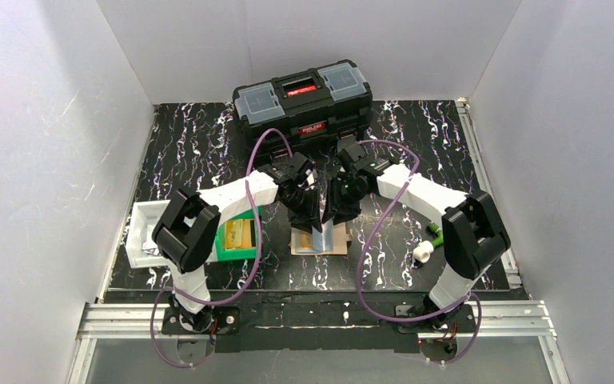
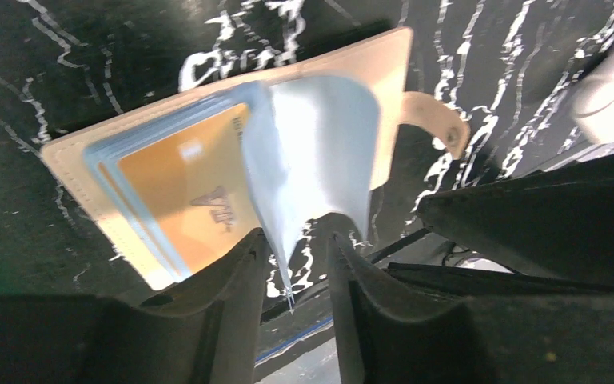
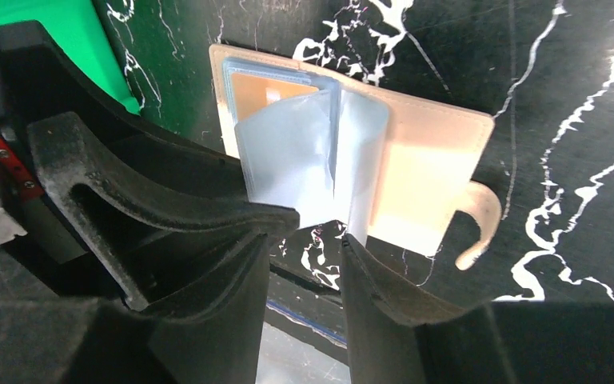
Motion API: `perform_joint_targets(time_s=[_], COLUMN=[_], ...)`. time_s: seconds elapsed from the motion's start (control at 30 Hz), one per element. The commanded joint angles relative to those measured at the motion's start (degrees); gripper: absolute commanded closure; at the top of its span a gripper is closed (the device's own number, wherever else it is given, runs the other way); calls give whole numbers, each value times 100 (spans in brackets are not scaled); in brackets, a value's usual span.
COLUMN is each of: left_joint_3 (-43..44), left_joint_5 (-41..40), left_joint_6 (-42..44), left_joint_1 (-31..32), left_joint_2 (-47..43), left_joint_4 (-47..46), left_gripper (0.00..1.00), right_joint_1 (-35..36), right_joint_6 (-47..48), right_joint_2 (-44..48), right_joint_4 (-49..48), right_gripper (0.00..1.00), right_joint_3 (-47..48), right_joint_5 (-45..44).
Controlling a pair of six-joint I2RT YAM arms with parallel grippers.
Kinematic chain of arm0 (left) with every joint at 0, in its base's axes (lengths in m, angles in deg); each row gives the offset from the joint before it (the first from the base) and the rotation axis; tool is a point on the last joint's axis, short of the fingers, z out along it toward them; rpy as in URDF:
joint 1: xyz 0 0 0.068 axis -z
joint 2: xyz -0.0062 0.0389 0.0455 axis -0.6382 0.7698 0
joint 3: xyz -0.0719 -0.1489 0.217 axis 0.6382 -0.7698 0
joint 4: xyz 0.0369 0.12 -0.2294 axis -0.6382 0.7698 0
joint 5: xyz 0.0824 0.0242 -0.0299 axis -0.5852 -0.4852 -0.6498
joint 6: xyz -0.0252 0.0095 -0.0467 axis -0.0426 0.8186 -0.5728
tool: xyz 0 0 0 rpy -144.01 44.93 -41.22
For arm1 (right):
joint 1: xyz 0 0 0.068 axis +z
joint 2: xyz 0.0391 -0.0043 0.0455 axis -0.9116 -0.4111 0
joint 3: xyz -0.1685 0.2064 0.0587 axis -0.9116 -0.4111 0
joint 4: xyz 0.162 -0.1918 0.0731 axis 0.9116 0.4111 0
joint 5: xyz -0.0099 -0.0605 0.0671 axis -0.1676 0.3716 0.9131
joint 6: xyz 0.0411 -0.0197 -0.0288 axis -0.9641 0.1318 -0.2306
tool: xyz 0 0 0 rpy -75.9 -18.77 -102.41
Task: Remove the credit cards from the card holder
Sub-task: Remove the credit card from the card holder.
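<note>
Both my grippers hang over the open card holder (image 1: 320, 242).
It lies flat mid-counter (image 1: 192, 144), at 6 o'clock from the black toolbox (image 1: 302, 100). My left gripper (image 2: 296, 240) and right gripper (image 3: 320, 228) stand narrowly parted, clamping nothing, around a raised pale blue leaf (image 2: 320, 144); the orange card (image 2: 184, 192) sits sleeved inside.

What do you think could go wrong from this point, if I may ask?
The left claw straddles a floppy clear sleeve, not the orange card, so closing may grab only plastic. The card holder looks unpinned; a pull could drag it whole. The right claw crowds close and could collide.
</note>
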Motion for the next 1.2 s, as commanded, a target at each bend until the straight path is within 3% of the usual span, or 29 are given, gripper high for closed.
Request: perform_joint_targets(time_s=[0.0,0.17,0.77,1.17], left_joint_3=[391,681,1129,1192], left_joint_5=[180,226,658,178], left_joint_6=[46,-18,-545,-204], left_joint_1=[176,333,460,398], left_joint_2=[73,367,1388,677], left_joint_4=[138,138,-291,87], left_gripper=[65,53,43,38], right_joint_1=[-161,-302,-548,-548], right_joint_6=[92,111,-80,-92], right_joint_2=[465,785,1692,1653], right_joint_4=[203,312,212,137], right_gripper=[55,55,54,54], right_joint_3=[-66,-245,-1215,-1001], right_joint_5=[-224,-392,-573,-401])
